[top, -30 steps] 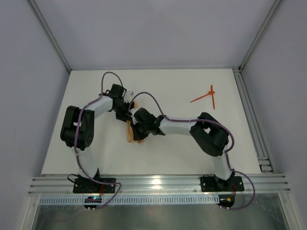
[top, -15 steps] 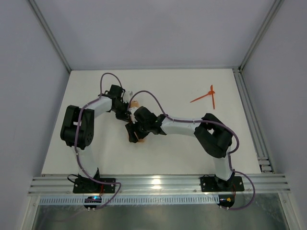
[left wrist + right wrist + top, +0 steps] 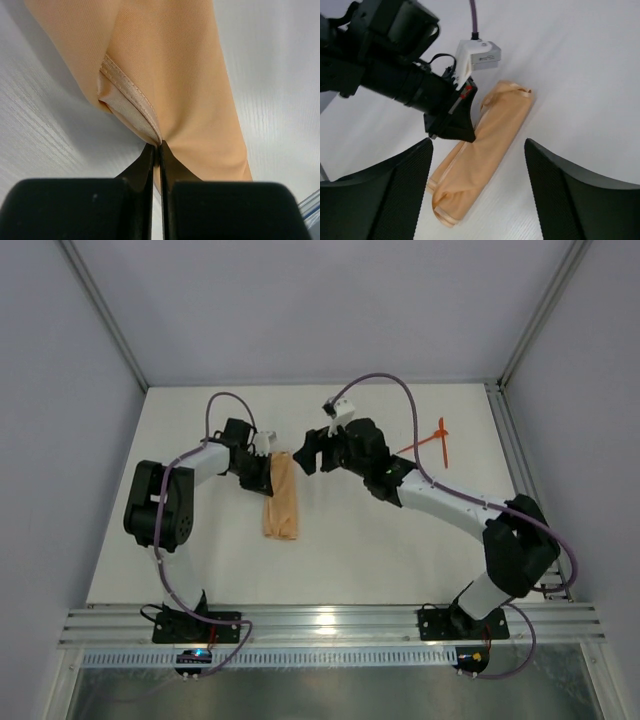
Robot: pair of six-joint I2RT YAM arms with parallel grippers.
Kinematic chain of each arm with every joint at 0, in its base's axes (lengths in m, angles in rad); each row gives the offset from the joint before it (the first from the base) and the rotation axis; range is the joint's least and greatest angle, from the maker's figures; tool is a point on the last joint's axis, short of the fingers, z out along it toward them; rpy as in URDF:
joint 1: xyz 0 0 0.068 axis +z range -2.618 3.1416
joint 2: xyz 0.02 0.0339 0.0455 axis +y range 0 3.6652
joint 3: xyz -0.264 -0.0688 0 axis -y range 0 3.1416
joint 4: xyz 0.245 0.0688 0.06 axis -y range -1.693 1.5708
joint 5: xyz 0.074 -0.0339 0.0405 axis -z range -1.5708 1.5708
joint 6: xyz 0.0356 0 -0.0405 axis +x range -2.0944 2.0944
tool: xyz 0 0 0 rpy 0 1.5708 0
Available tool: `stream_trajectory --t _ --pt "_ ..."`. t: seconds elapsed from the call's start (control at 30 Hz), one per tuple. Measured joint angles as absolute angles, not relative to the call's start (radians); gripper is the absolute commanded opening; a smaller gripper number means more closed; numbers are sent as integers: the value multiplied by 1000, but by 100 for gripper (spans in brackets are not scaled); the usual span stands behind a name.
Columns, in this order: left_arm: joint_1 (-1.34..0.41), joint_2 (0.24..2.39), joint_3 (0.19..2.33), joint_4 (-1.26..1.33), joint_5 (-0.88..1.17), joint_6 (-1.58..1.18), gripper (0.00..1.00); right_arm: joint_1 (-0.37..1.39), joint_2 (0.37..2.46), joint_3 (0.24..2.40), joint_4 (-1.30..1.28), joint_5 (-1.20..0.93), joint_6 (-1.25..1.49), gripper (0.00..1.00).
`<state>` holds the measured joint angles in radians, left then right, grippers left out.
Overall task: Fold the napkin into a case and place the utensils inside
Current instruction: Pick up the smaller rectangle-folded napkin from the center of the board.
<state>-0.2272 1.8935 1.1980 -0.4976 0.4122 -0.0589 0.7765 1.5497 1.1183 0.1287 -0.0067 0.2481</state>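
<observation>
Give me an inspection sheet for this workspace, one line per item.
Surface: white table, flat and matte.
Job's things: napkin folded into a narrow strip, lying flat; utensils crossed at the far right, apart from it.
Clutter: nothing seen.
Grippers: left gripper shut on the napkin's hemmed edge; right gripper open, holding nothing, raised near the napkin's far end.
Cables: purple cables loop along both arms.
Surroundings: grey walls; aluminium rail at the near edge.

Overhead and close wrist views share the napkin [image 3: 281, 505].
</observation>
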Motion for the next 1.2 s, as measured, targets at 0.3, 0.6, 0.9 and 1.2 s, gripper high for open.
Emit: stream_trajectory --t 0.3,0.6,0.9,1.2 --pt "-204 1892 1180 -482 466 -12 0 559 2008 1090 352 -427 615 66" --pt "-171 1892 1165 -477 521 12 0 608 2121 1164 439 -521 809 57" --pt "-141 1892 1148 -474 567 14 0 657 2186 1213 463 -499 990 57" --pt "-106 1895 1146 -481 588 17 0 707 2248 1246 544 -492 1079 36"
